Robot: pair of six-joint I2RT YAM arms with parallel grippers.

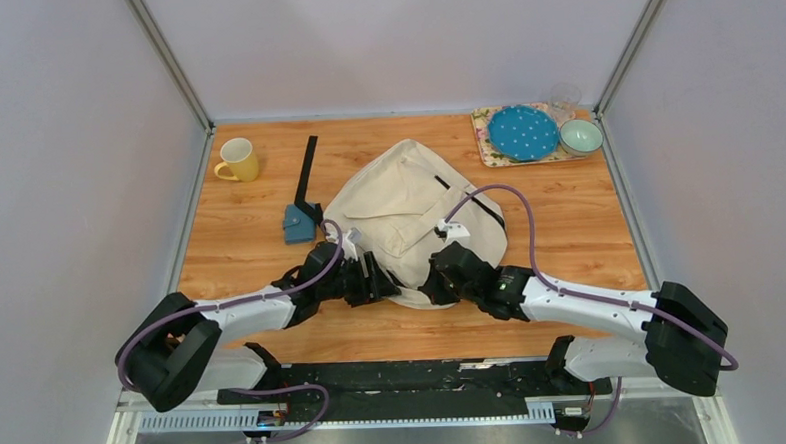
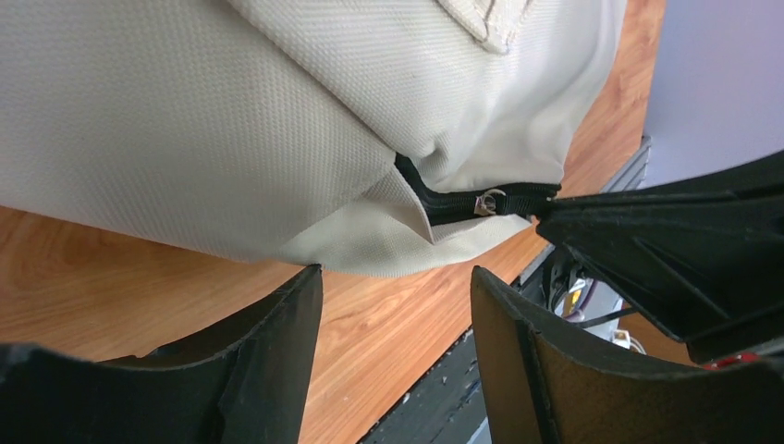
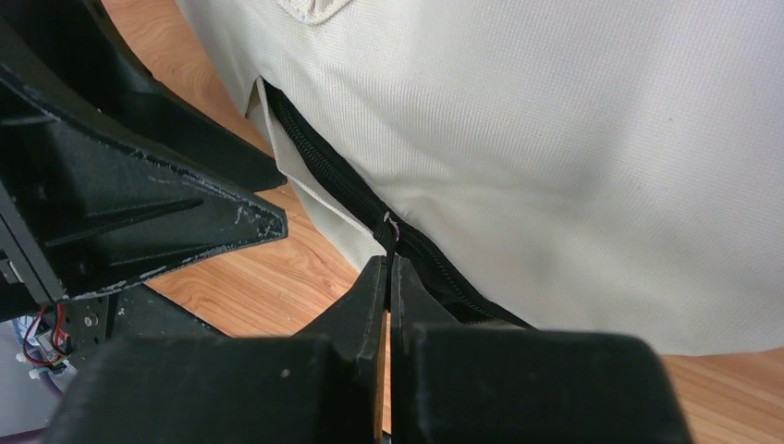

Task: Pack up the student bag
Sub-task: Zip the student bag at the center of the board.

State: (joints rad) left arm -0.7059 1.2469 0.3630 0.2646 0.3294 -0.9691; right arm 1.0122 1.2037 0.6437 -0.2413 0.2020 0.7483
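Observation:
The student bag [image 1: 408, 201], cream fabric with a front flap pocket, lies flat mid-table. Along its near edge runs a black zipper [image 3: 324, 157], partly unzipped. My right gripper [image 3: 389, 264] is shut on the zipper's black pull [image 3: 391, 242], which hangs from a small metal ring. From above, that right gripper [image 1: 440, 280] sits at the bag's near edge. My left gripper [image 2: 396, 273] is open just short of the bag's [image 2: 231, 120] hem, nothing between its fingers [image 2: 268, 342]. The zipper slider [image 2: 485, 202] shows beyond it, close to the right gripper's tip.
A yellow mug [image 1: 238, 160] stands at the back left. A blue pouch-like item with a black strip [image 1: 300, 222] lies left of the bag. At the back right, a patterned tray [image 1: 486, 143] carries a blue plate, a green bowl and a glass.

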